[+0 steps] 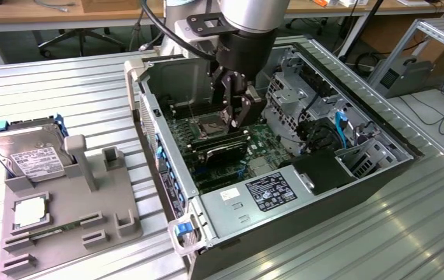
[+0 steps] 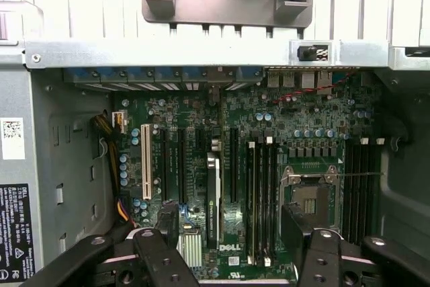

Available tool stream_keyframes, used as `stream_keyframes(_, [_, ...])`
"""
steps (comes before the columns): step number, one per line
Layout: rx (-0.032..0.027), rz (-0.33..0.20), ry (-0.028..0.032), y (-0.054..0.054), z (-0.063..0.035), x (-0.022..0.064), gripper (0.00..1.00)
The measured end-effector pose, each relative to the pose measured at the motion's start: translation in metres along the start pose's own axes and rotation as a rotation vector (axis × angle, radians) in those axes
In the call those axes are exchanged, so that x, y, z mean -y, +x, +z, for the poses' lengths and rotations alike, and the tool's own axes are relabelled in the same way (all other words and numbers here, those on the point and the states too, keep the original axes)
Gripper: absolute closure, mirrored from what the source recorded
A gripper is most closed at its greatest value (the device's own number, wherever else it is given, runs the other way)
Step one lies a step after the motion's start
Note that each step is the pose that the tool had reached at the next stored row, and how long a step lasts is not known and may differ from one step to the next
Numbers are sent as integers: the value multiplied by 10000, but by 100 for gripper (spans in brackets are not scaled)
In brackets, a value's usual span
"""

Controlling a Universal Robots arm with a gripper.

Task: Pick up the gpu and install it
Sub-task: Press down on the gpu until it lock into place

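Nearest the wrist camera, my end effector (image 2: 232,230) stands released: both fingers (image 2: 168,223) are spread wide and nothing is clamped between them. In the exterior view, the end effector (image 1: 236,119) hangs inside the open computer case (image 1: 151,116), low over the motherboard (image 2: 309,132).

Location of task item: the gpu (image 2: 213,193) stands on edge in an expansion slot of the motherboard, its silvery edge towards the wrist camera. It lies in the gap between my fingers, nearer one of them, and I see no contact with either. In the exterior view the gpu (image 1: 220,150) appears as a dark card just beneath the fingertips.

Other items noted: memory sticks (image 2: 259,193) stand just beside the gpu, with the processor socket (image 2: 310,199) beyond them. The hard drive (image 1: 27,154) sits in the grey fixture (image 1: 121,198) on the desk (image 1: 66,93), well apart from the case.

Risks, in my judgement:
- Seating is unconfirmed. I cannot tell whether the card is fully home, and a partly seated card could tilt or lift.
- Clearance is tight. A sideways drift could catch a finger on the gpu and lever it in the slot.
- A finger could strike the neighbouring memory sticks, given how closely they stand.
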State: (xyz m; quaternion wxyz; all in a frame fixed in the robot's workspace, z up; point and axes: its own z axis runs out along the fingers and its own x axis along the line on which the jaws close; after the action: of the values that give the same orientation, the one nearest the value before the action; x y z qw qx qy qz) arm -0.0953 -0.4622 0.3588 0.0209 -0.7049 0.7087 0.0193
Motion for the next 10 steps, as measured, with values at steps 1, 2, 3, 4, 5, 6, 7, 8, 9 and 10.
stream_keyframes(1, [0,0,0,0,0,0,28])
stream_keyframes(2, [0,0,0,0,0,0,28])
stream_keyframes(3, [0,0,0,0,0,0,28])
stream_keyframes(4, [0,0,0,0,0,0,28])
stream_keyframes(5, [0,0,0,0,0,0,28])
stream_keyframes(6, [0,0,0,0,0,0,28])
stream_keyframes(7, [0,0,0,0,0,0,28])
stream_keyframes(8, [0,0,0,0,0,0,28])
stream_keyframes(9, [0,0,0,0,0,0,28])
stream_keyframes(10, [0,0,0,0,0,0,28])
